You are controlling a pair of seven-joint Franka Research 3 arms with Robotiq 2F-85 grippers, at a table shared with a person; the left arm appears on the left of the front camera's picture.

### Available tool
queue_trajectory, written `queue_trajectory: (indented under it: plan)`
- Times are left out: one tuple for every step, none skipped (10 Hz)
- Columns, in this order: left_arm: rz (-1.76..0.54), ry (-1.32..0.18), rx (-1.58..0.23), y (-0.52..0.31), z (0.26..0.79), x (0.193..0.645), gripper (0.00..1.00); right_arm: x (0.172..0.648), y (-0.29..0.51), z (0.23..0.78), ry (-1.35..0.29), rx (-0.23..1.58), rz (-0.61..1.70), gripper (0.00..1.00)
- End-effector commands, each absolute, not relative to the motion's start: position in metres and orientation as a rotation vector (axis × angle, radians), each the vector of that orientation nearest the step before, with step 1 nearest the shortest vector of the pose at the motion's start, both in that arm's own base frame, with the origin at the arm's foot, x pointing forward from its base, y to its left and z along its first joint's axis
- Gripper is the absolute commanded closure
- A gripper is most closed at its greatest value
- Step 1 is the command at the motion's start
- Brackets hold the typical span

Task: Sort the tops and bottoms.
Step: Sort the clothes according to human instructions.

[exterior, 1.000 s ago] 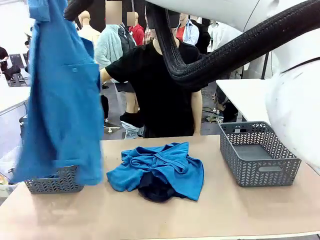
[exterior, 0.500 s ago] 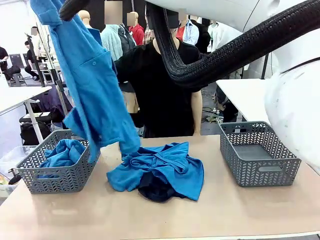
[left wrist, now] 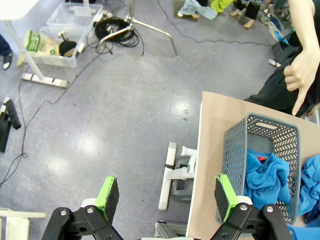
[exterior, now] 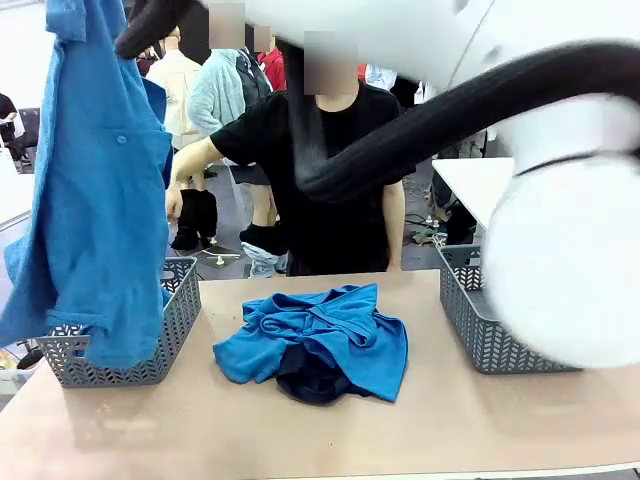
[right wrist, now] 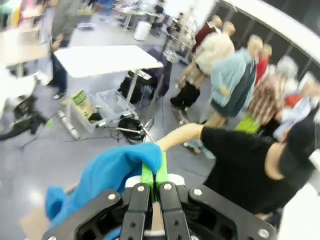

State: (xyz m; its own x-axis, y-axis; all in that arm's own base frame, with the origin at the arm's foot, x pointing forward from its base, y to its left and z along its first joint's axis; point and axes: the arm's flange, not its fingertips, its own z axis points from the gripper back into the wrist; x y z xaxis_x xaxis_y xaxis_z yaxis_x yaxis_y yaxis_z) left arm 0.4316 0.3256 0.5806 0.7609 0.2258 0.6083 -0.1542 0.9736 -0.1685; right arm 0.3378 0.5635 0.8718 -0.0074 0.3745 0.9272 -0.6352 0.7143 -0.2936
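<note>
The left wrist view shows the left claw [left wrist: 165, 194], fingers wide apart, above bare floor beside the table [left wrist: 210, 150] edge. Past it stands the left basket [left wrist: 235, 150] with 1 blue top [left wrist: 265, 172] inside. The right wrist view shows the right claw [right wrist: 154, 186] clamped on a fold of the hanging top [right wrist: 107, 175]. From the front, that top hangs before the left basket, and 1 crumpled top [exterior: 335, 320] covers the dark bottoms [exterior: 310, 380] mid-table, well apart from the right basket [exterior: 470, 335], with bare table around.
</note>
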Motion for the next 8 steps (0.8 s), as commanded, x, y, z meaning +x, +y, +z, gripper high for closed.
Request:
queue_trajectory:
  plan:
    - [0.193,-0.679,-0.094,0.327,0.58,0.428,0.0,0.392,0.632,0.919,-1.453,0.401,0.413,1.0]
    - [0.193,-0.679,-0.094,0.327,0.58,0.428,0.0,0.405,0.642,0.931,-1.468,0.532,0.247,1.0]
    - [0.193,-0.679,-0.094,0.327,0.58,0.428,0.0,0.421,0.655,0.931,-1.504,0.572,0.137,1.0]
    - [0.193,-0.679,-0.094,0.327,0.58,0.428,0.0,0.438,0.671,0.922,-1.466,0.628,0.045,1.0]
    - [0.193,-0.679,-0.094,0.327,0.58,0.428,0.0,0.453,0.686,0.912,-1.414,0.685,0.015,1.0]
    - [0.193,-0.679,-0.094,0.327,0.58,0.428,0.0,0.465,0.7,0.908,-1.348,0.787,-0.072,1.0]
    - [0.193,-0.679,-0.094,0.327,0.58,0.428,0.0,0.474,0.711,0.906,-1.214,0.919,-0.212,1.0]
    - [0.193,-0.679,-0.094,0.327,0.58,0.428,0.0,0.479,0.72,0.899,-1.163,0.932,-0.205,1.0]
